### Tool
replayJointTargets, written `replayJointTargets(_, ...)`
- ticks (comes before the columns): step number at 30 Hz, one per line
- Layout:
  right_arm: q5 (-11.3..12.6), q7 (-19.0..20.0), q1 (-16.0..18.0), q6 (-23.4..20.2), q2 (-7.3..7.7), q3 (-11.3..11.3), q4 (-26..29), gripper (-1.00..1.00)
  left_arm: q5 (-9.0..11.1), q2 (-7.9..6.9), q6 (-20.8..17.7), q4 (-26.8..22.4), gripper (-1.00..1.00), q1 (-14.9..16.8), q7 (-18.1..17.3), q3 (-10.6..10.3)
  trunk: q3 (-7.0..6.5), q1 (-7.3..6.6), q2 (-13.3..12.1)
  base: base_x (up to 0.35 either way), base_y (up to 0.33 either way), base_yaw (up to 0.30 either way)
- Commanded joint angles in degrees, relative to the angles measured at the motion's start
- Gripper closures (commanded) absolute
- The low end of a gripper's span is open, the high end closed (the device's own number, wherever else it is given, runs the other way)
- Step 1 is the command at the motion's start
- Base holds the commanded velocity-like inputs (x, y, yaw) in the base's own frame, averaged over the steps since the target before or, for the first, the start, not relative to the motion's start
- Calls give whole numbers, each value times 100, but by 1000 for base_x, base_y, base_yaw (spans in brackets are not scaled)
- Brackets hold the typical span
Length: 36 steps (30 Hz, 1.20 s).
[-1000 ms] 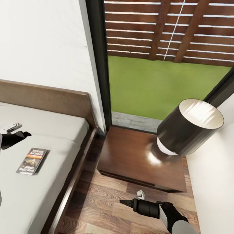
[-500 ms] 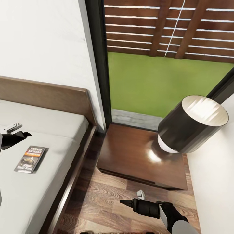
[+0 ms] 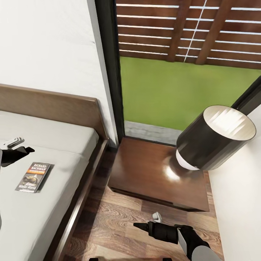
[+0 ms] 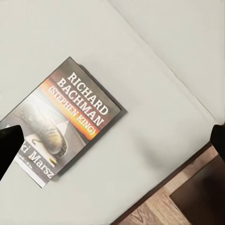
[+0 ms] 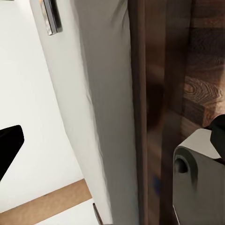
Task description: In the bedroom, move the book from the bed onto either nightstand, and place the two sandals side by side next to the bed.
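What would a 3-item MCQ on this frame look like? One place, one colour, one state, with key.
1. Where does the book lie?
A. on the mattress
B. on the nightstand
C. on the floor

2. What colour is the lamp's shade outside?
A. white
B. black
C. blue

3. What is the left pincer's state?
A. shut on the book
B. open, empty
C. shut on the lamp

Key: 1 A, the book lies flat on the bed mattress, apart from the nightstand. 2 B, the lamp has a black shade. 3 B, the left pincer has its fingers spread by the book, holding nothing.
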State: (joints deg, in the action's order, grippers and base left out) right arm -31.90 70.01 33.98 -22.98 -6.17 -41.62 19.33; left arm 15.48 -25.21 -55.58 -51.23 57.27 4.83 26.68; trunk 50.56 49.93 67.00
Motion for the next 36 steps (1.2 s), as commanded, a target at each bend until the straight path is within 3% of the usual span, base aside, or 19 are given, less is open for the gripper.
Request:
replayJointTargets(1,-45,31,3,-58,-7,-48,14,-100,61,-1,-23,-3,-100,4,49,4,4,1,3,111,26,0)
replayJointTargets(21,-45,39,3,-58,-7,-48,16,-100,69,7,-23,5,-100,-5,45,-5,4,1,3,99,12,0)
replayJointTargets(36,-45,39,3,-58,-7,-48,15,-100,69,7,-4,8,-100,-12,45,-5,4,1,3,9,0,0)
